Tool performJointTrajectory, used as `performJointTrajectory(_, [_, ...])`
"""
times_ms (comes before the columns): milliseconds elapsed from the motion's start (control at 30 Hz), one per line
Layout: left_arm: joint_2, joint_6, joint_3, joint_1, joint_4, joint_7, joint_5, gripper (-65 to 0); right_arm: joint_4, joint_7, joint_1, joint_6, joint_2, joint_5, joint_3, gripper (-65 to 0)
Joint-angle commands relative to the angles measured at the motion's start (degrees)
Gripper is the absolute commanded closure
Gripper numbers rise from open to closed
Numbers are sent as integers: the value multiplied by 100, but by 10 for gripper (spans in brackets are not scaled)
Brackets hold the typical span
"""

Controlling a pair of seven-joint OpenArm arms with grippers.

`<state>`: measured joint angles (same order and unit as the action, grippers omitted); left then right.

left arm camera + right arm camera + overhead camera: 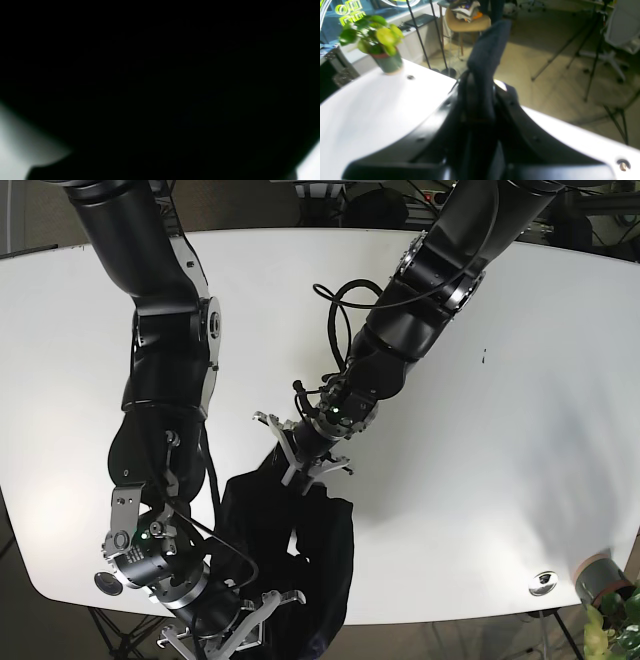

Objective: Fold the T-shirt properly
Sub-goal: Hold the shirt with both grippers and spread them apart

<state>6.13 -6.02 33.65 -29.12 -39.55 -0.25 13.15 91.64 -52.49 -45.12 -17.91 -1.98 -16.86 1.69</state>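
The black T-shirt (300, 550) hangs from my raised right gripper near the table's front edge in the base view. My left gripper (300, 458) is at the shirt's edge, low over the table, and looks shut on it. The left wrist view is almost wholly black with T-shirt cloth (160, 75) against the lens. My right gripper (232, 628) is high up by the table front. In the right wrist view the right gripper (480, 85) is shut on a fold of the T-shirt (486, 50) that sticks up between the jaws.
The white table (520, 380) spreads around the shirt. A potted plant (378, 42) stands at one table corner, at the lower right in the base view (603, 595). A metal grommet (543, 583) sits near it. A stool (467, 22), tripods and a chair stand on the floor beyond the edge.
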Motion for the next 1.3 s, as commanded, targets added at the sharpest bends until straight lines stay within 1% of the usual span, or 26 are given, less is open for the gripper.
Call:
performJointTrajectory(0, [-231,18,-301,-2,-744,56,35,0,-210,339,-257,64,88,-41,239,-19])
performJointTrajectory(133, [-459,0,-802,148,-1561,539,0,0,-596,656,-345,72,123,-41,327,-19])
performJointTrajectory(200, [-688,0,-1004,156,-2054,830,0,0,-913,867,-398,90,273,-32,336,-19])
performJointTrajectory(300, [-943,0,-1189,156,-2643,1146,8,0,-1212,1016,-529,116,299,-32,336,-19])
performJointTrajectory(367, [-1136,0,-1330,156,-3065,1383,26,0,-1396,1034,-617,248,316,-32,336,-19])
performJointTrajectory(400, [-1259,-9,-1453,156,-3302,1515,26,0,-1520,1051,-670,345,378,-32,336,-19])
performJointTrajectory(467, [-1470,-18,-1690,130,-3592,1673,35,0,-1818,1253,-820,451,475,-41,301,-19])
performJointTrajectory(533, [-1637,-26,-1901,77,-3759,1717,35,0,-2100,1403,-951,494,510,-41,292,-19])
performJointTrajectory(600, [-1796,-35,-2042,-2,-3953,1717,35,0,-2240,1394,-1092,494,519,-41,292,-19])
performJointTrajectory(700, [-2103,-211,-2218,-143,-4085,1717,35,0,-2267,1412,-1198,512,607,-32,301,-19])
performJointTrajectory(767, [-2261,-308,-2393,-292,-4093,1717,35,0,-2267,1403,-1268,644,651,-41,292,-19])
performJointTrajectory(900, [-2508,-448,-2692,-503,-4093,1726,35,0,-2258,1385,-1409,705,668,-50,292,-19])
performJointTrajectory(1000, [-2631,-492,-2859,-661,-4076,1823,26,0,-2267,1385,-1505,723,677,-50,292,-19])
performJointTrajectory(1100, [-2710,-501,-3009,-775,-4093,2166,35,0,-2267,1385,-1496,723,686,-50,292,-19])
performJointTrajectory(1267, [-2710,-501,-3255,-749,-4129,2254,35,0,-2249,1385,-1162,723,686,-68,336,-19])
